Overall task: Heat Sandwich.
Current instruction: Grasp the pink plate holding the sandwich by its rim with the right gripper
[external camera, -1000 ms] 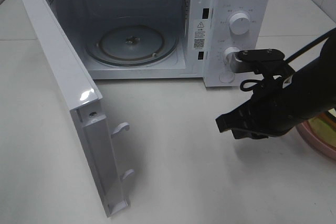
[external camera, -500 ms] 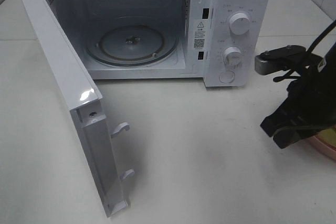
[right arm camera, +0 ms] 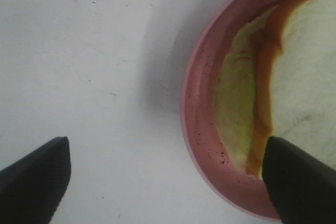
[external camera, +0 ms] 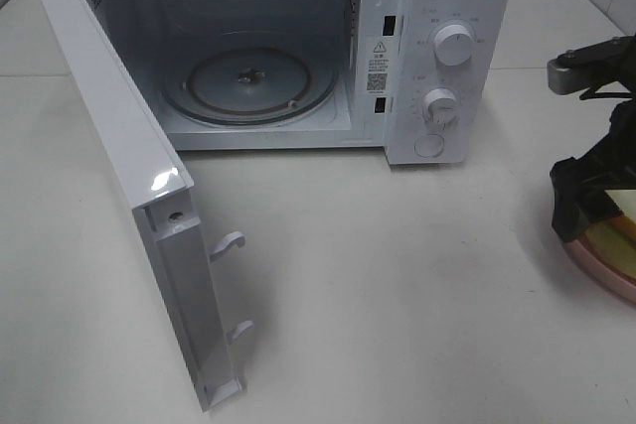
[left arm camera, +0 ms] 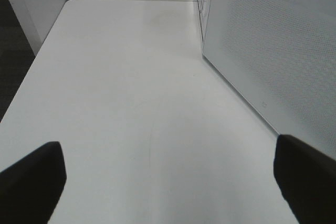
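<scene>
Matte black right gripper [right arm camera: 167, 178], blunt dark fingertips [right arm camera: 35, 181]; grey metal camera bracket [external camera: 588, 57] (small screws [external camera: 570, 55] on top), thin black cable [external camera: 603, 93].

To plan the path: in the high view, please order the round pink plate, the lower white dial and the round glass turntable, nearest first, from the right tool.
From the right tool:
1. The round pink plate, just below it, at the right edge.
2. The lower white dial, on the microwave's panel.
3. The round glass turntable, inside the cavity, further left.
</scene>
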You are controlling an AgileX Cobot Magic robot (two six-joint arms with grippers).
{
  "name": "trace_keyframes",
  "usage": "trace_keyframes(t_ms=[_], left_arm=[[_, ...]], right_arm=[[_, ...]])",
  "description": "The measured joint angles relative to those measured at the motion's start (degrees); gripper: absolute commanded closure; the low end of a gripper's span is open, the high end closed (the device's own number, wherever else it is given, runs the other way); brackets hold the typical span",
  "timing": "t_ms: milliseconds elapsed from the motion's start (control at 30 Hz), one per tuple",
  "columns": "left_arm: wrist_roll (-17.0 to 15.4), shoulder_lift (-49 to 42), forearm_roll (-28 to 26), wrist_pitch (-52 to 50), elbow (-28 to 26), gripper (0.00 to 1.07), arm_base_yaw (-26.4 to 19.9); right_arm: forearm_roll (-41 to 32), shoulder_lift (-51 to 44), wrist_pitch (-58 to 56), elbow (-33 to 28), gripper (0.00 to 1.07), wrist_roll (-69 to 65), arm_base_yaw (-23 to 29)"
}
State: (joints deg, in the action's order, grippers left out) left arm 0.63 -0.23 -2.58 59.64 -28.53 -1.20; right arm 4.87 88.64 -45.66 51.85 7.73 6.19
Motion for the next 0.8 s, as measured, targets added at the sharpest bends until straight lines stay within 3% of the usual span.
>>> trace_keyframes(t_ms=[800], left_arm=[[0.0,0.0,0.0,0.0,0.0,0.05,0.0]], right_arm=[[0.86,12.09,6.3,0.0,0.16,-2.98,0.0]])
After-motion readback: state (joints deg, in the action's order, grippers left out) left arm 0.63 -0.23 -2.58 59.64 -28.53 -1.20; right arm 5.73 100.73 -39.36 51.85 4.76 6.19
